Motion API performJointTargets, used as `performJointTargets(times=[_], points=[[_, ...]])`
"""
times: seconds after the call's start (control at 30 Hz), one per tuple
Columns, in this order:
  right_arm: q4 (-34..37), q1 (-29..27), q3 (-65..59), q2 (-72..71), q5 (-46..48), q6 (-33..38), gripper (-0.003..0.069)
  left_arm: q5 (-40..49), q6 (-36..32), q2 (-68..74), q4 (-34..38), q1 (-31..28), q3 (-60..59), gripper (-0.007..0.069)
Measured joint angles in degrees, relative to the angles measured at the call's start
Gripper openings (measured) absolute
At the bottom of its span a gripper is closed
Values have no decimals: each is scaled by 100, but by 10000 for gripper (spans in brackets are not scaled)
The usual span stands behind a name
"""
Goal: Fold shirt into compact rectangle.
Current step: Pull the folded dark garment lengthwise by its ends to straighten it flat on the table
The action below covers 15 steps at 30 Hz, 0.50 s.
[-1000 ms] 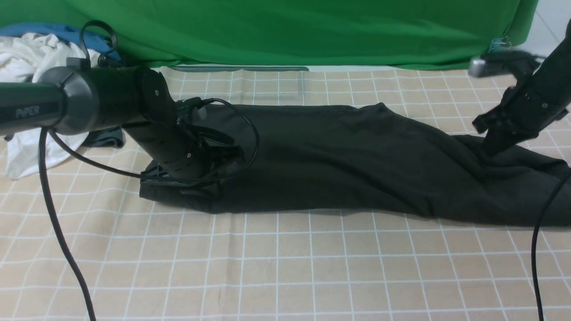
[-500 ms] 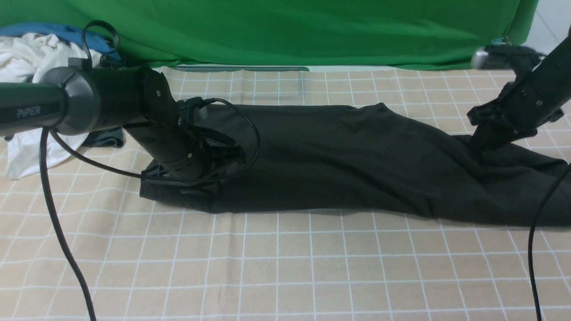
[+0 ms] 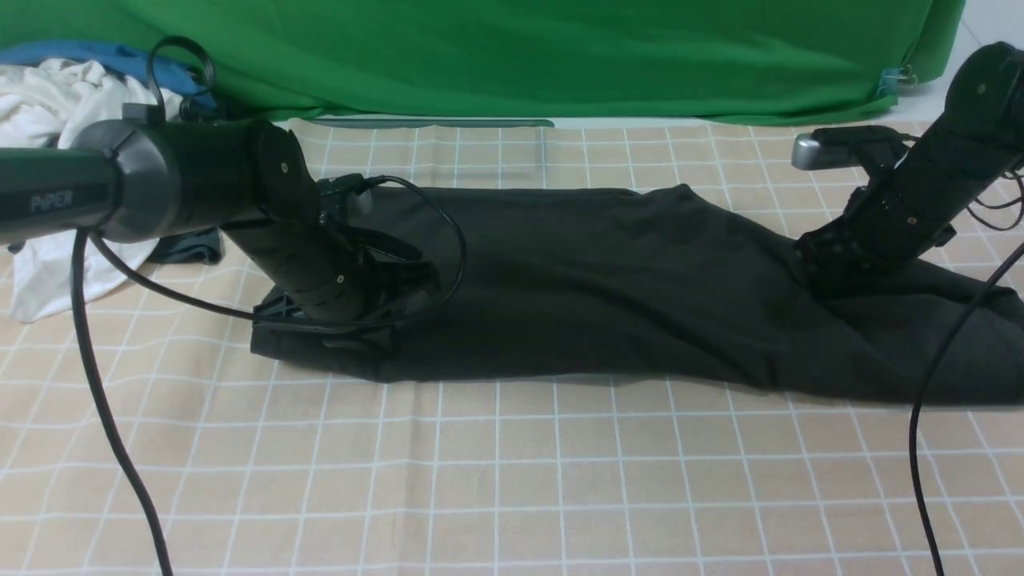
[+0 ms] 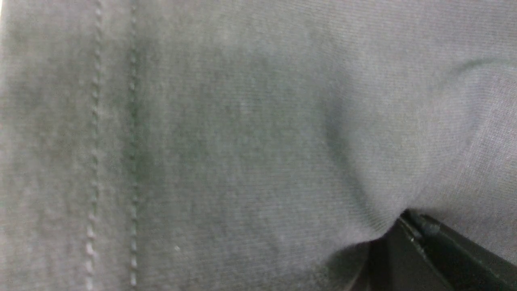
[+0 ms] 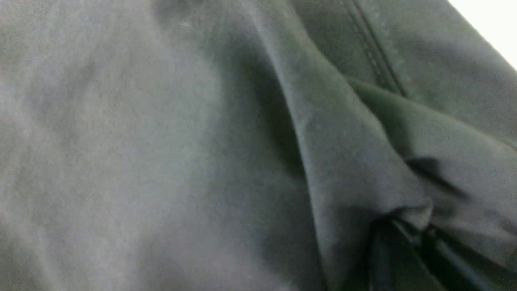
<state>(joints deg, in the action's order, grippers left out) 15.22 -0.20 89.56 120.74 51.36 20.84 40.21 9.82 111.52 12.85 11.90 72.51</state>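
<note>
The black shirt (image 3: 608,288) lies as a long band across the checked table cover, with no logo or label showing. My left gripper (image 3: 424,282) rests low on the shirt's left end. In the left wrist view its jaws (image 4: 404,218) are shut, with the shirt's cloth (image 4: 242,141) puckered at their tip. My right gripper (image 3: 820,276) presses into the shirt's rumpled right part. The right wrist view shows that gripper (image 5: 408,224) shut on a raised fold of the shirt (image 5: 355,169) beside a stitched hem.
A white garment (image 3: 48,104) over blue cloth (image 3: 120,60) lies at the back left, with a small dark grey garment (image 3: 188,246) beside it. A green backdrop (image 3: 512,56) closes off the far edge. Black cables (image 3: 104,400) (image 3: 928,416) hang over the table cover (image 3: 512,480).
My right arm has swung left and down along the shirt, and its gripper has closed on a fold. The left arm and the shirt's left end have not moved.
</note>
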Motion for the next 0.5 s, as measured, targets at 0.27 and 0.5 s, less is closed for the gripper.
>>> performJointTargets(times=[0.27, 0.5], points=[[-273, -149, 0, -592, -88, -116, 62, 0, 0, 0, -6, 0, 0, 13], [-304, -313, 29, -631, -296, -96, 59, -5, 0, 0, -6, 0, 0, 13]])
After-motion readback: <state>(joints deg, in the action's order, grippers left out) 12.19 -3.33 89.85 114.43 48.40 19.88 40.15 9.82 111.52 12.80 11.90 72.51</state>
